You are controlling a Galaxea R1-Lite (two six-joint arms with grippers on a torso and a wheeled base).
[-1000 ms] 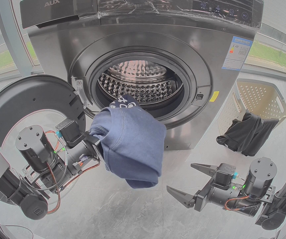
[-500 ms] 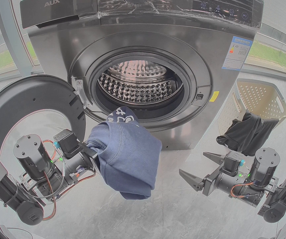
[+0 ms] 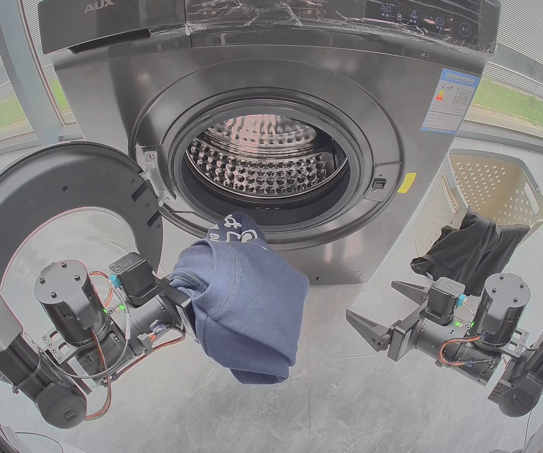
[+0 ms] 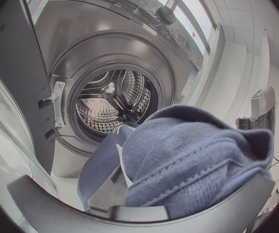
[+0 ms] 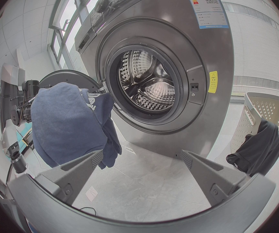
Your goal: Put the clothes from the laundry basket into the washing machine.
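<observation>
Left gripper [image 3: 186, 302] is clamped on the blue shirt [image 3: 249, 303], whose droopy hem might snag the washer rim [image 3: 337, 218] just ahead.

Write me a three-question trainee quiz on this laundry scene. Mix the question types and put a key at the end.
1. True or false: the door of the washing machine is shut.
2. What does the left gripper hold? A) the blue garment B) a white towel C) nothing
3. Fill in: the black garment hangs over the rim of the ___.

Key
1. False: the door stands open, beside the drum opening.
2. A
3. laundry basket
</observation>
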